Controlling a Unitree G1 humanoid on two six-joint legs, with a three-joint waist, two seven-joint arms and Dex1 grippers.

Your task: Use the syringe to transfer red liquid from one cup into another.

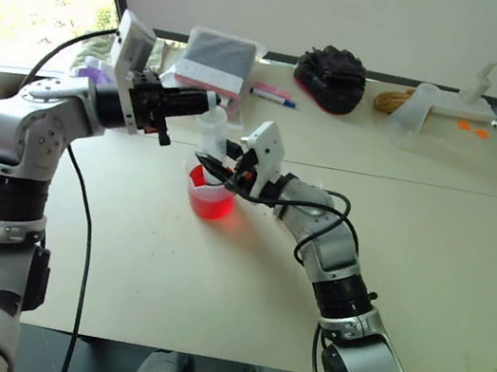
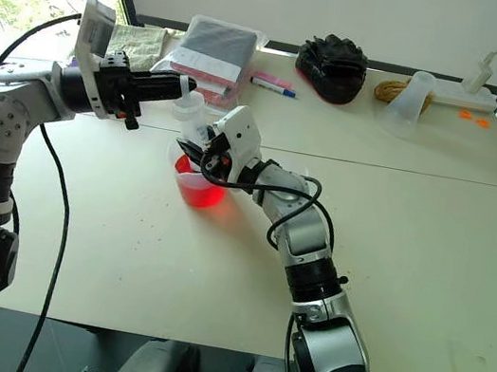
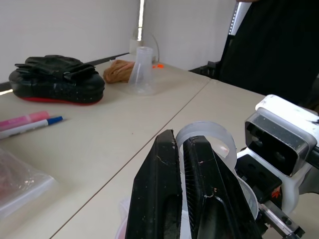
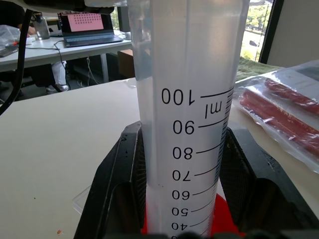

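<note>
While the right gripper point(image 4: 182, 199) is clamping its fingers around the syringe point(image 4: 187, 99), the barrel is standing upright in the spouted cup point(image 1: 209, 198) of red liquid point(image 1: 212, 201) mid-bench. The left gripper point(image 1: 208, 101), fingers pressed narrow, is hanging at the plunger top.

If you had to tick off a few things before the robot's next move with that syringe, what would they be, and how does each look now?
1. Right gripper clamps the syringe barrel: ok.
2. Syringe upright over the spouted cup: ok.
3. Red liquid in that cup: ok.
4. Tip dipped in the liquid: cannot tell, hidden.
5. Left gripper at the plunger top, fingers together: ok; actual hold on the plunger: cannot tell.
6. Barrel filled: not ok, looks clear at the upper marks.
</note>
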